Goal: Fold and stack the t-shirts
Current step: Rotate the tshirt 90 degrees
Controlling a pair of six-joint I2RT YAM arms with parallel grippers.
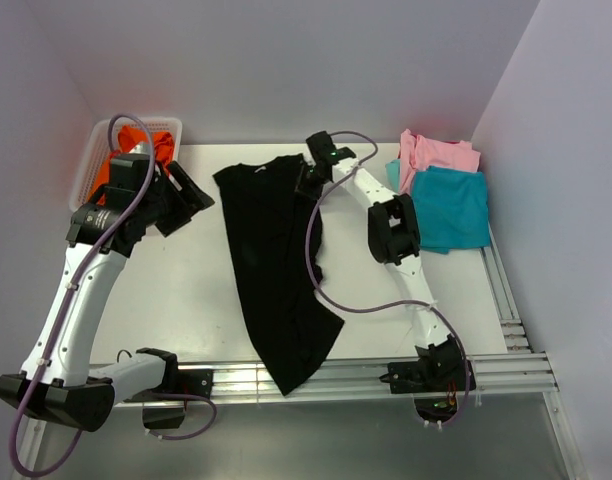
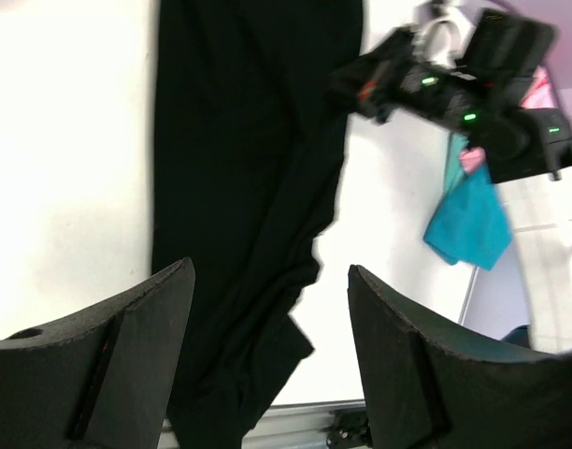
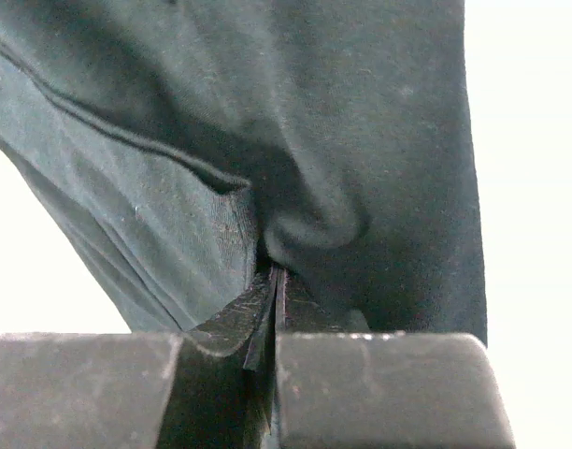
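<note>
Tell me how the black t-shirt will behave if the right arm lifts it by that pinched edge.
Probably floppy: the black t-shirt bunches into folds where the right gripper pinches it. Lifted there, it would likely drape and trail instead of holding shape. A push would probably rumple it, since it lies wrinkled.

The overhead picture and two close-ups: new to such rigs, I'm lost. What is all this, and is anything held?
Two robot arms stand at a table. The overhead picture comes from a fixed camera above; each close-up from a camera on one arm's wrist. A black t-shirt lies in the middle, a pink shirt and a teal shirt at the far right, an orange shirt in a white basket far left. The right tool is shut on the black t-shirt; the left tool is open, empty.
</note>
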